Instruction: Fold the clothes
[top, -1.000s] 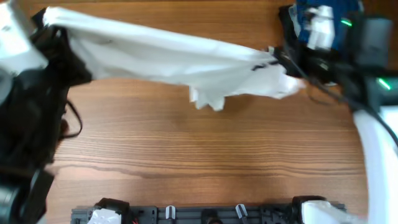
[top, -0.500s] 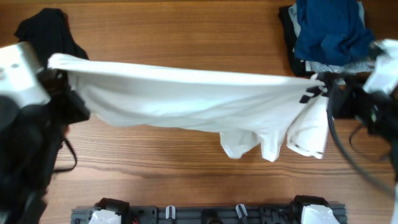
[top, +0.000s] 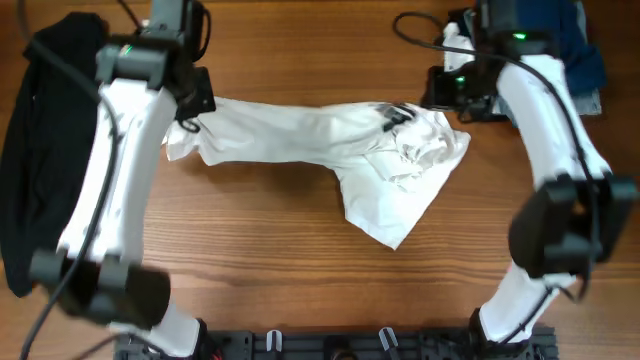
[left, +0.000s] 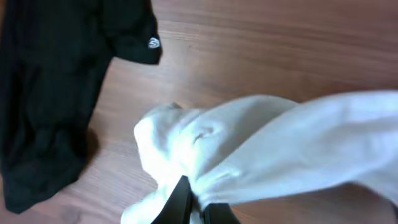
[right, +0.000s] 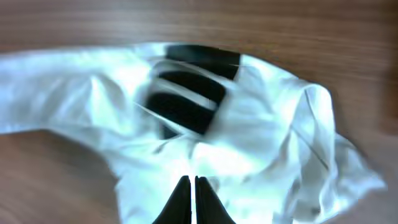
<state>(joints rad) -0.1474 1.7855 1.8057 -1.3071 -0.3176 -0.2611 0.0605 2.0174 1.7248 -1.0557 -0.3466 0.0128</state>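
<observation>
1. the left jaws, at the bottom edge of the left wrist view, are pressed together and pinch a bunched fold of the white t-shirt (left: 280, 149).
2. the right jaws, at the bottom centre of the right wrist view, stand almost together with only a thin pale slit between them. they nip the white cloth just below the black print (right: 186, 102).
3. in the overhead view the white t-shirt (top: 300, 130) lies across the upper middle of the desk (top: 300, 270). it runs as a rumpled band from the left arm (top: 120, 170) to the right arm (top: 555, 120).
4. its right part is crumpled, and from there a broad flap hangs down towards the centre of the frame and lies flat on the wood.
5. a bit of the black print (top: 393, 113) shows on top of the crumple, close to the right arm's tip.
6. its left end is gathered into a small white knot right at the left jaws.
7. a black garment (top: 40, 150) lies spread down the left edge of the frame, apart from the white one. in the left wrist view it (left: 50, 93) fills the upper left and shows a small white mark on one hem.
8. a dark blue garment (top: 590, 62) sits in the upper right corner, partly hidden behind the right arm.
</observation>
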